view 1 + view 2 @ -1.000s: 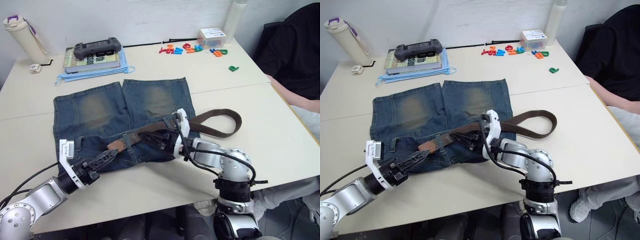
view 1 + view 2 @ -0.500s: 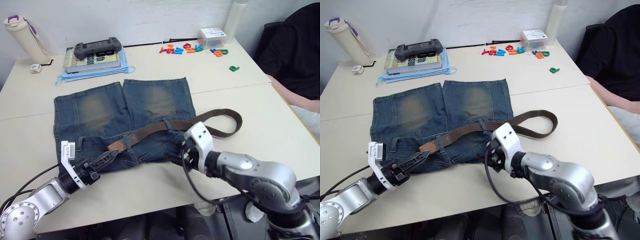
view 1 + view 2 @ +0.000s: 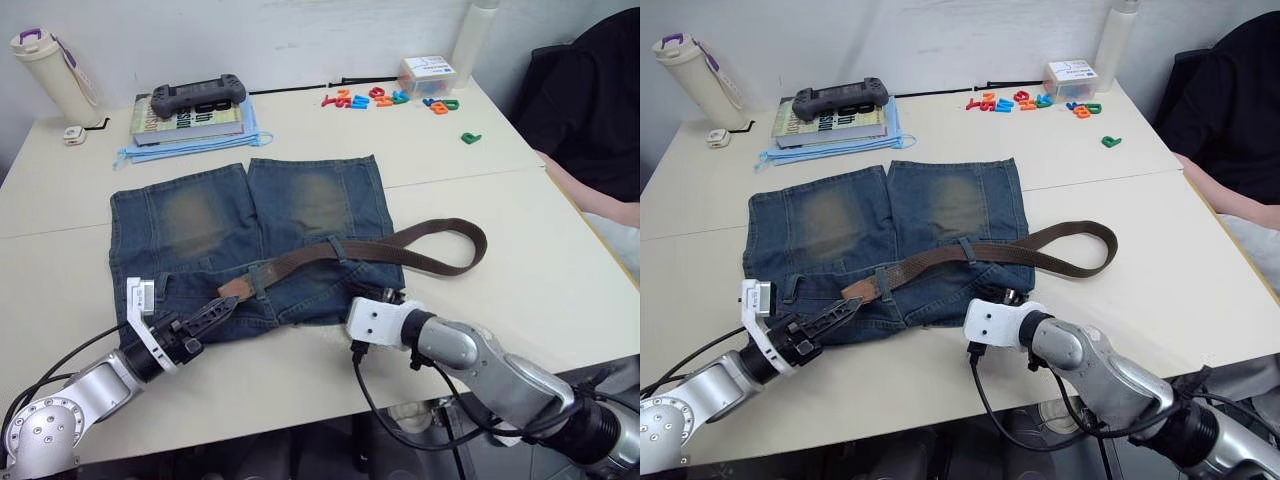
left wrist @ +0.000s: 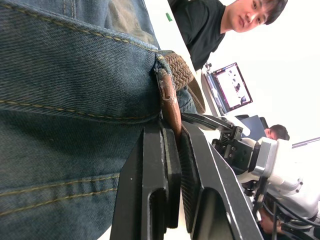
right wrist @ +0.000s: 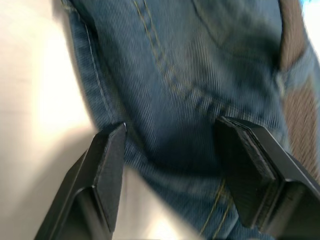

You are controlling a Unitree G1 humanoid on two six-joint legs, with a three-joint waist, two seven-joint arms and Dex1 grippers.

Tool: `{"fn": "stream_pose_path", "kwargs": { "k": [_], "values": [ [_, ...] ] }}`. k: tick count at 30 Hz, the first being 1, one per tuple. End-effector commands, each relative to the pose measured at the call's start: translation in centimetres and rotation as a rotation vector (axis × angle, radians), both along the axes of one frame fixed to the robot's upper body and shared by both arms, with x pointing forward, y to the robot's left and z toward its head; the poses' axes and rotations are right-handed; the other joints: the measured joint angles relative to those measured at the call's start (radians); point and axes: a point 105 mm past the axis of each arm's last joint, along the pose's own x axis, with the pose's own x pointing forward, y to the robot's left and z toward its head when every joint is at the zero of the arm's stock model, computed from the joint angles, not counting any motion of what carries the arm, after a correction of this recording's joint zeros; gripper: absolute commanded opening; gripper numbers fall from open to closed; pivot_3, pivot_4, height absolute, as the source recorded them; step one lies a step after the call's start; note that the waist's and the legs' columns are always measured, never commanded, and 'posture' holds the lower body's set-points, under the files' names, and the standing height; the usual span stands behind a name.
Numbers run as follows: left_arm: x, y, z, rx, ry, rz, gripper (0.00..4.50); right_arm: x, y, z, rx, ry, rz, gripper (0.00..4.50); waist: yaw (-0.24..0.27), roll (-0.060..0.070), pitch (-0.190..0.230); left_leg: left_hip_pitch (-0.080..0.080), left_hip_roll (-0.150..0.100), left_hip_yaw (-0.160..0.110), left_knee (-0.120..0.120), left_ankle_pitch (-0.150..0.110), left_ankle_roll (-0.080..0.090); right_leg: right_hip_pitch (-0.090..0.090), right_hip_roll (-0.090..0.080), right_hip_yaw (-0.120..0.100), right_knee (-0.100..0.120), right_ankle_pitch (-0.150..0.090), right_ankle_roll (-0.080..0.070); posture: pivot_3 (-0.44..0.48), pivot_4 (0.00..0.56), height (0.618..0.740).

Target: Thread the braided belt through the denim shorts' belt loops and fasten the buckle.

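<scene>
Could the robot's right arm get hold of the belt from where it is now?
Probably yes. The right gripper is open at the near edge of the shorts, and the belt lies just beyond it on top of the denim, with nothing covering it.

Place: office or lab workroom.
Furniture: pale work tables (image 3: 560, 250) pushed together against a white wall.
Equipment: computer monitor (image 4: 226, 86) seen beyond the table.
People: seated person (image 3: 590, 110) beside the table, others behind.
</scene>
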Motion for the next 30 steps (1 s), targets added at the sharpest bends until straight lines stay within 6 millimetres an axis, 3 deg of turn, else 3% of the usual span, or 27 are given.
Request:
{"fn": "stream_pose_path", "kwargs": {
  "k": [1, 5, 9, 16, 30],
  "values": [
    [0.0, -0.5, 1.2, -0.003, -0.047, -0.012, 0.0, 0.4, -0.3, -0.6, -0.046, -0.025, -0.006, 1.83, 0.006, 0.0, 0.0, 0.0, 0.0, 0.0, 0.0, 0.0, 0.0, 0.0, 0.0, 0.0, 0.0, 0.0, 0.0, 0.0, 0.15, 0.713],
    [0.1, -0.6, 1.4, -0.006, -0.05, -0.01, 0.0, 0.5, -0.5, -1.0, -0.069, -0.028, -0.015, 0.02, 0.017, -0.001, 0.0, 0.0, 0.0, 0.0, 0.001, 0.0, 0.0, 0.001, 0.001, 0.0, 0.0, 0.0, 0.0, 0.0, 0.15, 0.713],
    [0.1, -0.8, 1.5, -0.009, -0.052, -0.016, 0.0, 1.5, -1.7, -1.0, -0.061, -0.024, -0.1, 0.02, 0.018, -0.001, -0.001, 0.001, 0.0, 0.0, 0.001, 0.0, 0.0, 0.002, 0.001, 0.0, 0.001, 0.001, -0.001, 0.0, 0.15, 0.713],
    [0.1, -1.3, 1.6, -0.018, -0.055, -0.022, 0.0, 4.0, -6.2, -0.9, -0.118, -0.037, -0.285, 0.02, 0.032, -0.001, -0.001, 0.001, -0.001, 0.0, 0.002, 0.001, 0.0, 0.002, 0.002, 0.0, 0.001, 0.001, 0.0, 0.0, 0.15, 0.713],
    [0.1, -0.6, 2.1, -0.011, -0.06, 0.015, 0.0, 4.9, -11.0, -0.7, -0.208, -0.056, -0.394, 0.02, 0.047, -0.002, -0.001, 0.001, -0.002, -0.001, 0.002, 0.001, 0.001, 0.003, 0.002, -0.001, 0.0, 0.001, 0.0, 0.0, 0.15, 0.713]
  ]
}}
